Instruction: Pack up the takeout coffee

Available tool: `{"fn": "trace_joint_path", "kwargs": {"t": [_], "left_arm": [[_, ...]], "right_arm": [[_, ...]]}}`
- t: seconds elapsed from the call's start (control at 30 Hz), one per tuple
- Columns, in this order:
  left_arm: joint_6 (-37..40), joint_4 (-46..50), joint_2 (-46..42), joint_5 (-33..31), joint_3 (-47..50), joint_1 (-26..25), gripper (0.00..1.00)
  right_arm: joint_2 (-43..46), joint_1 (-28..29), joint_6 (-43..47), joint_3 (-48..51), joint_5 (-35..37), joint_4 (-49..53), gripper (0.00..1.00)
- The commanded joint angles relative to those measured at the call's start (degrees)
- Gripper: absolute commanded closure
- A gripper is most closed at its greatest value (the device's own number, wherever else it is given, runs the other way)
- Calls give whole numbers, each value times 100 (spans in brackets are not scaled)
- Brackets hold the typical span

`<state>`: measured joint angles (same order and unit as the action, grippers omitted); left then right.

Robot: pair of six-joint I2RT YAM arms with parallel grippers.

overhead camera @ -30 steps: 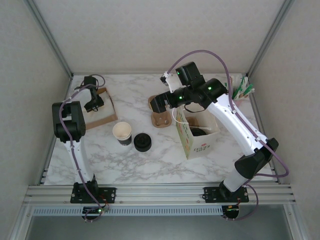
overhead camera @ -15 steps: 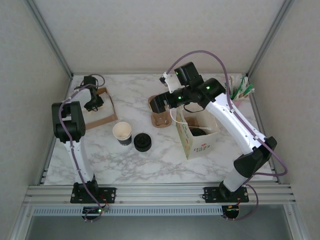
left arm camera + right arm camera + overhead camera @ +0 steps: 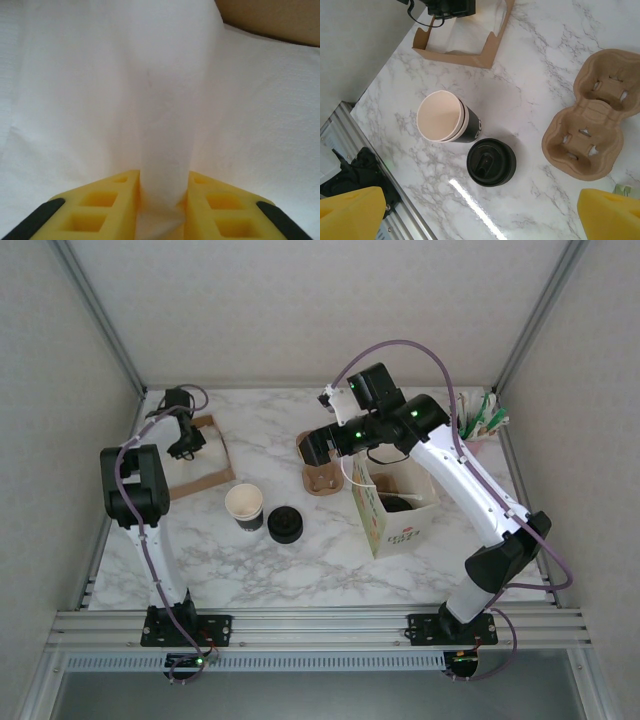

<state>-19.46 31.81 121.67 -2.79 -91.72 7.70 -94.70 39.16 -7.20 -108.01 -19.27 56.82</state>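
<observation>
"If you start at the front of the table, what do you see?"

"The short stack of round black plastic lids [image 3: 285, 524]. That is for the takeout coffee. It stands on the white marble table [image 3: 300, 570], just beside a black paper cup with no lid [image 3: 244, 507]. Both sit where they sat a second ago. Nothing holds the lids."

"And a bit farther back?"

"To the right stands the tall white paper bag [image 3: 395, 510], open at the top. Something dark lies inside; I cannot tell what. Behind the cup and the lids lies the brown paper-pulp cup carrier [image 3: 320, 468]. The right gripper [image 3: 315, 447] hangs over it with its yellow fingers [image 3: 350, 215] spread as wide as they go, and they hold nothing. That arm has hardly moved."

"So what has changed?"

"Look at the far left corner. The left gripper [image 3: 161, 187] is down in the flat brown cardboard tray [image 3: 210, 483]. A second ago its fingers were wider apart. Now they squeeze a fold of the white paper napkin [image 3: 165, 100] between them. Its elbow has swung a bit to the left."

"What does that mean for packing?"

"I think the napkin goes first, so it may be lifted next. The coffee is not in the bag yet, so the main job is still to do."
</observation>
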Motion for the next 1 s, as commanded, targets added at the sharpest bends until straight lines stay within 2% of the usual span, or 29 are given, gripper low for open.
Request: {"fn": "trace_joint_path", "kwargs": {"t": [0.0,0.3,0.47,0.73,0.93,0.97], "left_arm": [[13,162,-304,-133,84,38,74],[13,163,-448,-187,95,38,75],[13,150,-547,-221,121,38,83],[-13,130,-840,-231,182,38,84],[-23,73,-1176,-99,273,15,100],[-13,54,-1250,-54,296,12,100]], "right_arm": [[-74,53,-1,-210,37,101,1],[-163,109,17,-350,81,186,1],[-189,149,17,-414,116,224,1],[-207,198,20,-457,183,270,1],[-168,233,-19,-458,295,207,1],[-148,233,-35,-454,320,173,1]]}}
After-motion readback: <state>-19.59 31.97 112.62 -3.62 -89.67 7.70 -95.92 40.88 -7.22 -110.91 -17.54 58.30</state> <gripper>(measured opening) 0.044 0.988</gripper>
